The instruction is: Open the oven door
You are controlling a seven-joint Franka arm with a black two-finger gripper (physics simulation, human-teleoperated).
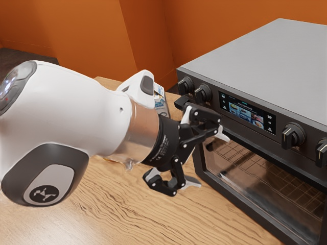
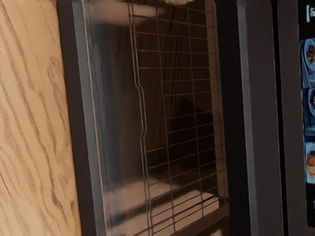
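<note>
The arm (image 1: 76, 112) is leaning in from the exterior view's left, pointing at one oven (image 1: 265, 56). The gripper (image 1: 207, 158) is holding its two fingers (image 1: 192, 182) apart near one shut door (image 1: 230, 191), which is sitting below one screen (image 1: 247, 114) and four knobs (image 1: 294, 136).

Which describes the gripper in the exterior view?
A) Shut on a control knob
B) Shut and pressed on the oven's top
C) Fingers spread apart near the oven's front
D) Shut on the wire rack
C: the two fingertips of the gripper stand well apart, near the front of the oven.
</note>
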